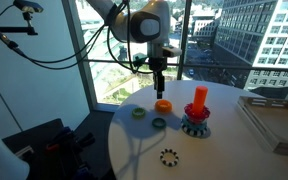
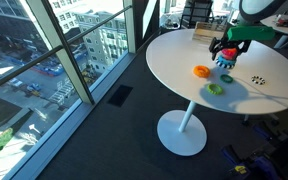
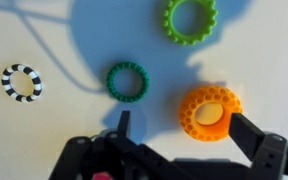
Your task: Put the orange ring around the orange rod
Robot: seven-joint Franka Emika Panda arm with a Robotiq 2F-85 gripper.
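I am holding my gripper (image 3: 182,128) spread wide open, grasping nothing, its dark fingers (image 3: 123,125) pointing down at the round white tabletop (image 1: 134,150). In the wrist view the orange ring (image 3: 210,112), a small flat bright-orange plastic hoop with a knobbly rim, is lying flat between the fingers. It is lying close to the finger at 3 o'clock and well apart from the one at 9 o'clock. In an exterior view the gripper (image 1: 159,78) is hanging just above it; I cannot tell whether they are touching. At 10 o'clock from the orange ring, a dark green toothed plastic ring (image 3: 127,81) is lying near it. Further out, a yellow-green toothed ring (image 3: 191,20) is resting at 12 o'clock, and a black-and-white striped ring (image 3: 22,82) at 9 o'clock, well apart. In an exterior view the orange rod (image 1: 200,97), a short upright red-orange cylinder, is standing on a red and blue gear-shaped base (image 1: 195,126). It is standing at 3 o'clock of the orange ring, apart from it.
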